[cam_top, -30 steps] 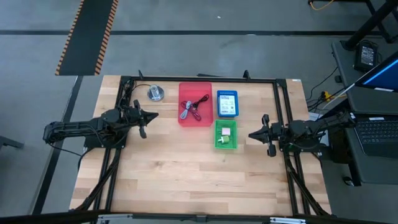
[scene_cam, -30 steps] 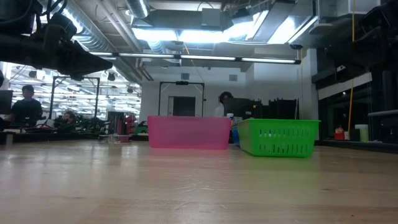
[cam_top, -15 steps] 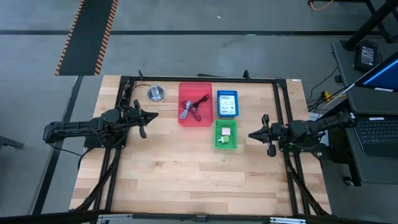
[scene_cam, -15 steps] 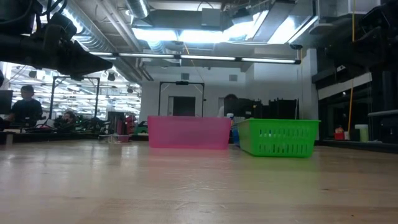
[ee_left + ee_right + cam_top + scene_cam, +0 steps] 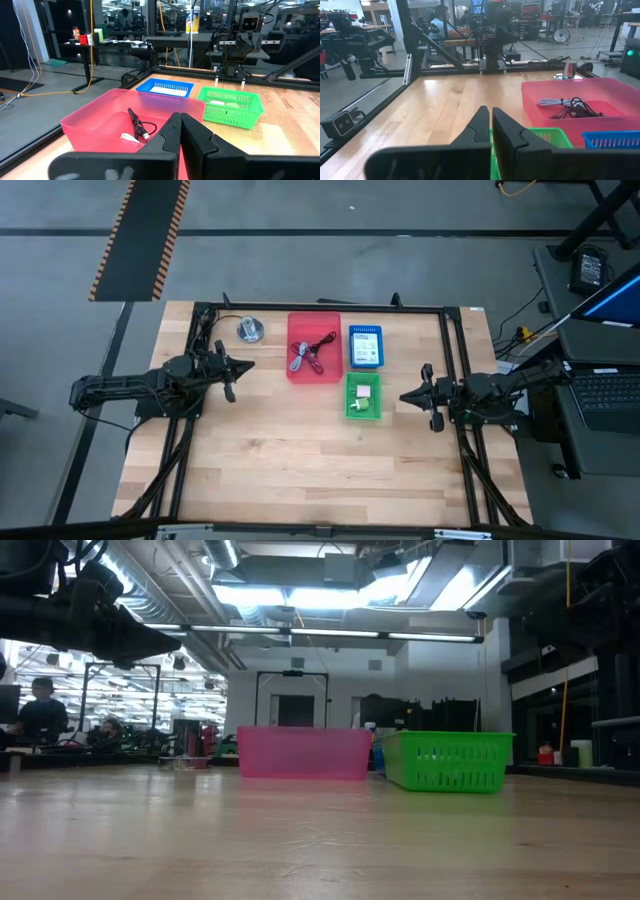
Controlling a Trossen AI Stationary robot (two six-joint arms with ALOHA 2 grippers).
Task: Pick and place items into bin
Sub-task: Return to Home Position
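- Nothing on the tabletop (image 5: 300, 470) is moving: compared with the frames from the last second, both arms are holding the same drawn-back poses and every bin is sitting where it was.
- The only change is happening in the room behind. In the low view, a person who was passing between the red bin (image 5: 303, 752) and the green bin (image 5: 447, 762) is no longer showing there.
- The left end effector (image 5: 247, 365) is hovering at centre left of the high view, fingers pressed together and carrying nothing.
- The right end effector (image 5: 404, 396) is mirroring it at centre right, just beside the green bin (image 5: 349, 412), also pressed together and carrying nothing.
- The red and black cables (image 5: 310, 356) are lying tangled in the red bin (image 5: 326, 372), top centre.
- A small pinkish-white piece and a green one are resting in the green bin, and a white printed packet (image 5: 365, 340) is lying in the blue bin (image 5: 352, 362) above it.
- Apart from a round metal disc (image 5: 250, 330) at upper left, no loose item is showing on the wood. The sorting is looking finished, with the arms apparently parking.
- No brand or label is reading clearly: the packet's print is too small to make out, and the bins are showing no writing.
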